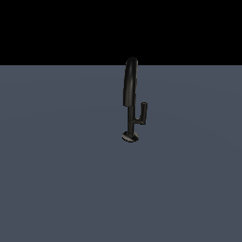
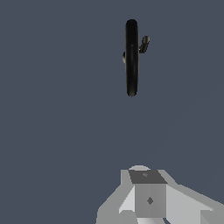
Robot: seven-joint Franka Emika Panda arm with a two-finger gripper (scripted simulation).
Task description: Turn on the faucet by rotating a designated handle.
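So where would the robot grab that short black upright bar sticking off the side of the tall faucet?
Probably around the middle of the short black cylindrical handle, coming from the exterior view's right. It stands upright and clear of the slim black arched faucet, joined only by a small arm low down.

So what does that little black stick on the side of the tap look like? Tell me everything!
The handle is a short, shiny black bar standing upright. A small arm joins it to the faucet stem, making an L shape, on the exterior view's right, below the arched spout. Nothing touches it; the gripper is apart from it.
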